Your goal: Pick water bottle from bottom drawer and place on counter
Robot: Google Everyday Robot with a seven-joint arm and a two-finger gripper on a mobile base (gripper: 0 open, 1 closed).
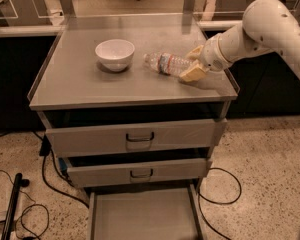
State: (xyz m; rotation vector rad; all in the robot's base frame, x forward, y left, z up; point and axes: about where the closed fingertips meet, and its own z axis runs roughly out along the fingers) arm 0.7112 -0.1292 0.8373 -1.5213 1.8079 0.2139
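The water bottle lies on its side on the counter, cap pointing left, just right of a white bowl. My gripper comes in from the right, low over the counter at the bottle's base end. Its tan fingers stand apart, one on each side of the base, and the bottle rests on the counter. The bottom drawer is pulled out at the foot of the cabinet and its grey floor is bare.
A white bowl stands on the counter left of the bottle. The two upper drawers with dark handles are closed or nearly so. Cables lie on the speckled floor on both sides of the cabinet. Dark benches stand behind.
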